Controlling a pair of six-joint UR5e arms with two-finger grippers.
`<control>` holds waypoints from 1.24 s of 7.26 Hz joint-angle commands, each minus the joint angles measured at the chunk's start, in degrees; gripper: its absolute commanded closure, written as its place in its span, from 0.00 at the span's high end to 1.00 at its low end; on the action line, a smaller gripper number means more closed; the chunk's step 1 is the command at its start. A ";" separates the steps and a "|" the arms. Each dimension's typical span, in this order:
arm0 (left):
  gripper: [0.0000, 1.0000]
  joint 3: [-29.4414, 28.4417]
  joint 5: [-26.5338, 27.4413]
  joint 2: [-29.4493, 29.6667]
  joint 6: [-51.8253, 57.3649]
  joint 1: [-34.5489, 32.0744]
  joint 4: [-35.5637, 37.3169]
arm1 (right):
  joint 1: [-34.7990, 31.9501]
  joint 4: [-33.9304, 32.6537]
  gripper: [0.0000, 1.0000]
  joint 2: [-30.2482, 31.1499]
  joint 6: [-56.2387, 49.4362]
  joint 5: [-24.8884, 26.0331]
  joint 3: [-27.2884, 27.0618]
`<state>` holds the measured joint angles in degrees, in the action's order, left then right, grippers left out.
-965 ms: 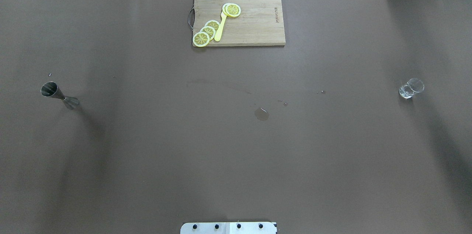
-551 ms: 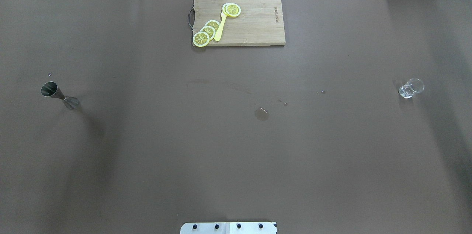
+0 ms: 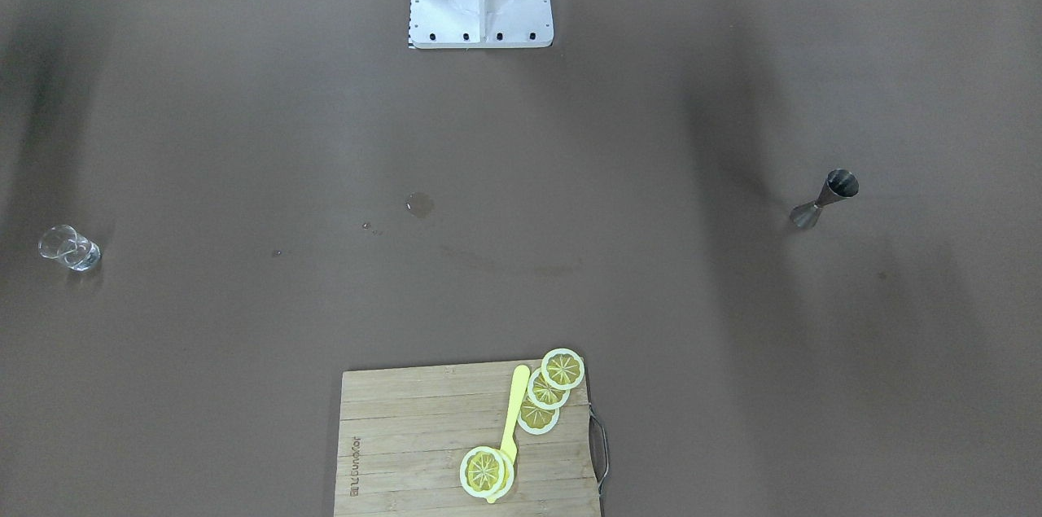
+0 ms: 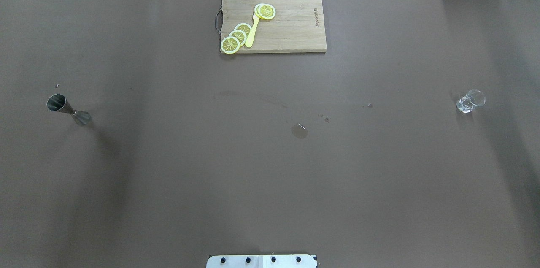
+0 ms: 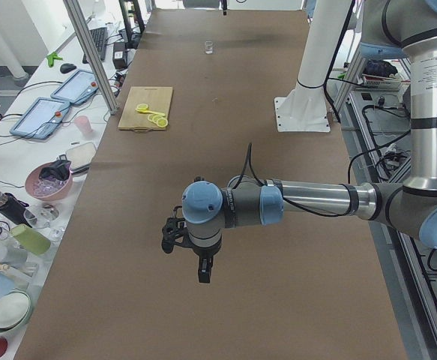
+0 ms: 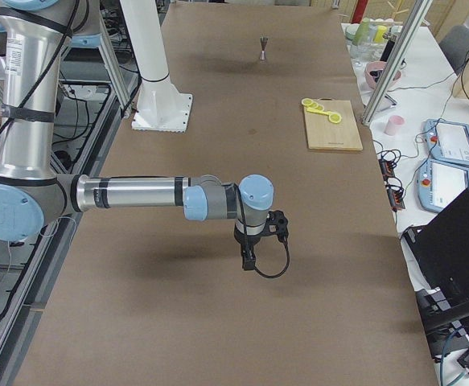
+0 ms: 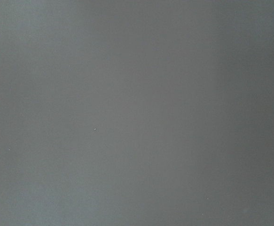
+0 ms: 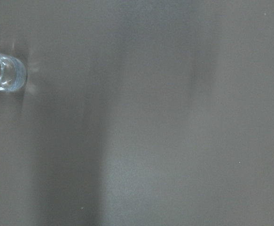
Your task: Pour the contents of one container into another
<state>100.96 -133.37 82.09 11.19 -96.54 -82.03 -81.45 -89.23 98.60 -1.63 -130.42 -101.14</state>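
— Overhead exterior, left to right: jigger at the far left of the table, glass at the far right, well apart. Arms?

— Neither shows there. Left gripper appears only in exterior left and right gripper only in exterior right, so I can't tell whether either is spread or pinched. Neither seems to carry anything.

— Which arm is nearer which?

— Judging by sides, the left arm is nearer the jigger and the right arm nearer the glass. The right wrist view has the glass at its left edge, partly cut off, so it lies off to one side of that gripper, not under it. The left wrist view shows only bare table.

— Long axis?

— Both stand upright, mouths up; the slant seen overhead looks like perspective. I'd guess a side grasp on each.

— Middle of the table?

— Small puddle and a few droplets near centre. Cutting board with lemon slices at the far edge, clear of both vessels.

— Hidden?

— Jigger isn't visible in exterior left, glass isn't visible in exterior right; the near arm may cover each. Liquid levels are unreadable. No fingers show in either wrist view.
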 commanded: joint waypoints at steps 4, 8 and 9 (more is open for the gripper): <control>0.99 0.03 -0.40 0.00 -0.12 0.13 -0.85 | 0.42 0.19 1.00 -0.16 0.66 0.17 -0.10; 0.99 0.03 -0.49 0.00 -0.12 0.13 -0.93 | 0.33 0.46 1.00 -0.69 1.19 -0.01 -0.90; 0.99 0.12 -0.49 0.00 -0.12 0.13 -0.94 | 0.33 0.46 1.00 -0.69 1.19 -0.01 -0.90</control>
<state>101.02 -133.83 82.09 11.08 -96.42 -82.94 -81.09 -88.77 97.91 -0.42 -130.39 -101.97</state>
